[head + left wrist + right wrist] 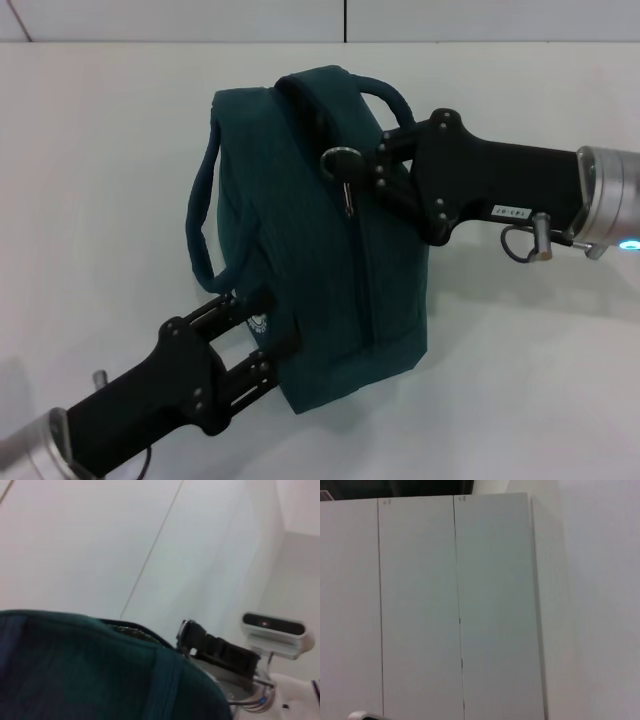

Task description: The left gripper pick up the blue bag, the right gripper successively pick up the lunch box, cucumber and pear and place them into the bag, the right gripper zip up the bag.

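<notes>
- Your blue bag (pixel 310 230) stands upright in the middle of the white table (pixel 100 150), its zip seam running along the top and down the side that faces you.
- The seam looks drawn closed only below the metal ring pull (pixel 340 160) and gapes open above it; the pull sits near the bag's top far end with a small tab hanging below it.
- The lunch box, cucumber and pear are nowhere in view (presumably inside the bag, though that cannot be confirmed).
- Your right gripper (pixel 382 152) comes in from the right, its arm lying almost level across the table and its tip pressed against the bag's upper edge, just beside the ring pull.
- The pull lies directly off that gripper's tip toward your left, so it is far nearer this arm than the other.
- The right fingers are together, though the bag's handle and the claw's body overlap there.
- Your left gripper (pixel 262 325) reaches up from the near left, fingers part open at the bag's lower near corner by the small white logo (pixel 258 322).
- In the left wrist view the teal fabric fills the foreground, with the other arm's black claw beyond it.
- The right wrist view shows only white wall panels.
</notes>
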